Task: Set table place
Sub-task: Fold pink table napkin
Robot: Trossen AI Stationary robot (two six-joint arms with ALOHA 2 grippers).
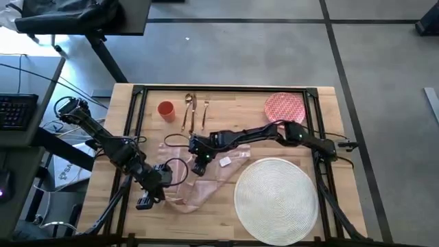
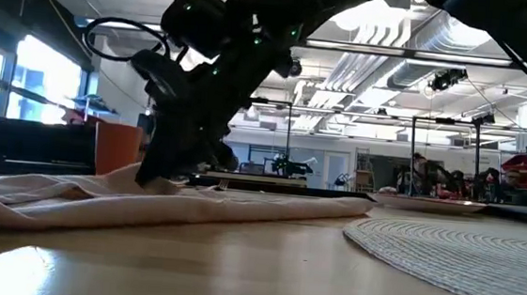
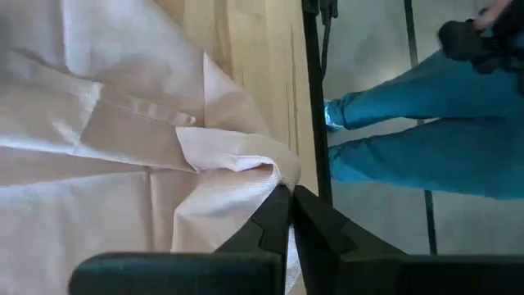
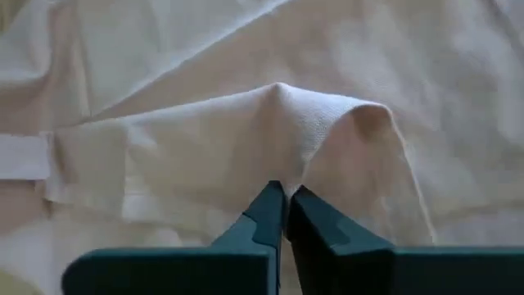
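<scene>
A beige-pink napkin [image 1: 200, 180] lies rumpled and flat on the table [image 1: 226, 130], left of the round white woven placemat [image 1: 276, 199]. My left gripper [image 1: 164, 177] is shut on the napkin's left part. My right gripper [image 1: 200, 163] is shut on it nearer the middle, toward its far edge. The pink patterned plate [image 1: 285, 108] rests at the far right. The orange cup [image 1: 165, 110] and the gold cutlery [image 1: 192, 111] sit at the far edge, untouched. My left gripper pinches a raised fold of the napkin [image 3: 264, 168] between its two fingertips [image 3: 277, 215], next to the table's left edge. The cloth around the fold stays on the table and is slack. My right gripper pinches a small raised peak of the napkin [image 4: 282, 111] between its two fingers [image 4: 270, 215], coming from above at a slant. The cloth bunches into a tent at the fingertips. The rest of the napkin [image 2: 146, 200] lies on the table.
The table's black frame [image 1: 226, 89] runs along its far and side edges. A person's legs in blue trousers [image 3: 409, 139] stand beside the table. A dark desk with a keyboard [image 1: 17, 110] is off to the left. Bare wood [image 1: 233, 116] lies between cutlery and plate.
</scene>
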